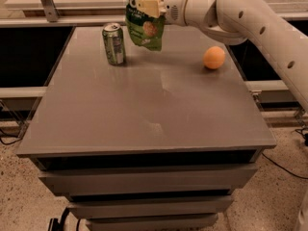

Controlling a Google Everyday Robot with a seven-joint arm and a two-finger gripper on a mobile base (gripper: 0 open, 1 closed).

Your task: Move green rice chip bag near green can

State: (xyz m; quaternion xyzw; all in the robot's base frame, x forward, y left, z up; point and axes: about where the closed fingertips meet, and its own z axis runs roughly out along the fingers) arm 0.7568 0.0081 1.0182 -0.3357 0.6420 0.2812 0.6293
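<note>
So the gripper (142, 6) is up at the far edge of the grey table (154, 114), on the end of the white arm (250, 18) that reaches in from the right. Its cream jaws are opening on the upper part of the green rice chip bag (145, 30). The bag hangs below them, off the tabletop and tilted a little, and its top runs out of the shot. The green can (114, 43) stands upright on the table just to the left of the bag, close to it but not touching as far as I can see. An orange (214, 57) sits on the table off to the right, well apart from both.
</note>
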